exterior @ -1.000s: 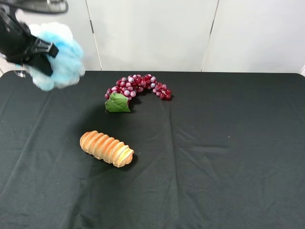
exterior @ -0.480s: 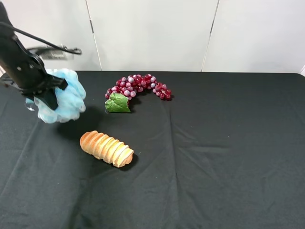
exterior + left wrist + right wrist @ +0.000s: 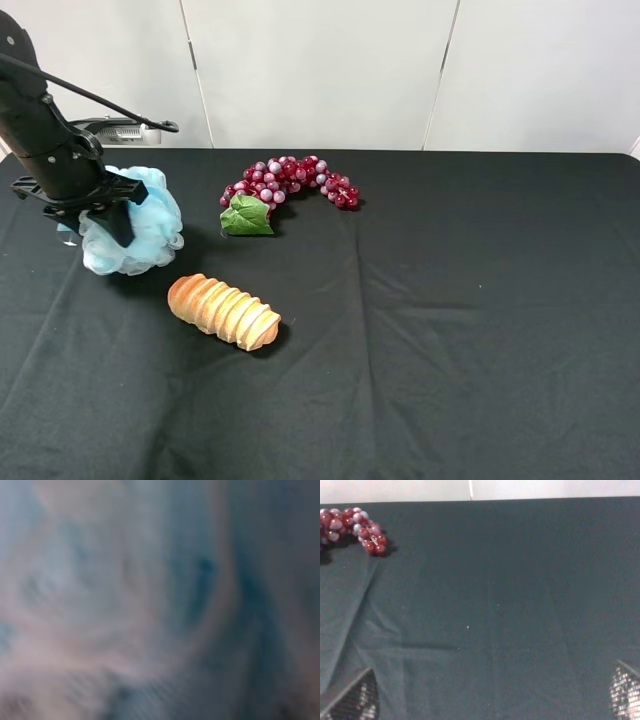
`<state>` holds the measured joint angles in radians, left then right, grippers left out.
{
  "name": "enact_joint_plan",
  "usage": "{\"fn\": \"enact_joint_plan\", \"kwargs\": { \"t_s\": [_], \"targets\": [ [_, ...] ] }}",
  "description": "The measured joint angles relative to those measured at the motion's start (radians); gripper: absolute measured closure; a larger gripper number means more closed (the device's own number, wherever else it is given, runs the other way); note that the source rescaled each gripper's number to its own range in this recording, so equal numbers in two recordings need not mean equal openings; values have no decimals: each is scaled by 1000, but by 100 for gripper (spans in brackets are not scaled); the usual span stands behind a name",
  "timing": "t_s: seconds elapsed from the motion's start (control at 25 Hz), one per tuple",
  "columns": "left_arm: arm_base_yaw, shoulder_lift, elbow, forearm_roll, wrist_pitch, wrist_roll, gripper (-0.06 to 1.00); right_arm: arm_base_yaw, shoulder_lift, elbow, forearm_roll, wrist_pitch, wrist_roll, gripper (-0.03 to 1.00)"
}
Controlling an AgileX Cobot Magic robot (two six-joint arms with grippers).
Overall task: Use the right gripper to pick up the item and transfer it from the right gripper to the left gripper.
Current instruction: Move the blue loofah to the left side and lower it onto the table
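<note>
Heads up, your left gripper is clamped on the light-blue bath pouf, with the pouf bulging out past the fingers and sitting right down at the black tablecloth. The left wrist view is just a pale blue blur, pouf pressed against the lens, so you get no help from it.

Things that could bite you from here, I reckon:
- The mesh is squishy, so if you open the fingers it may snag on them and drag along instead of dropping clean.
- The bread loaf lies just beside the pouf, on the side away from the arm. A sideways swing could shove it.
- The grape bunch is farther off, probably safe.

Your right gripper looks spread wide and empty over bare cloth, only the finger edges showing.
</note>
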<state>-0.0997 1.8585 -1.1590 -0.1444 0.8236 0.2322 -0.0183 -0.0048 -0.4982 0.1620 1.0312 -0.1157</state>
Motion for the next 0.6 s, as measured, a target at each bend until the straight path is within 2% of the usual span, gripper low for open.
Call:
{"fn": "enact_joint_plan", "kwargs": {
  "t_s": [0.04,0.08,0.16,0.32,0.6],
  "targets": [
    [0,0,0,0,0,0,24,0,0,0,0,0,0,-3],
    [0,0,0,0,1,-1,14,0,0,0,0,0,0,-3],
    [0,0,0,0,2,-1,2,0,0,0,0,0,0,-3],
    [0,0,0,0,5,-1,-4,0,0,0,0,0,0,-3],
    [0,-13,-34,0,52,-1,-5,0,0,0,0,0,0,-3]
  ]
}}
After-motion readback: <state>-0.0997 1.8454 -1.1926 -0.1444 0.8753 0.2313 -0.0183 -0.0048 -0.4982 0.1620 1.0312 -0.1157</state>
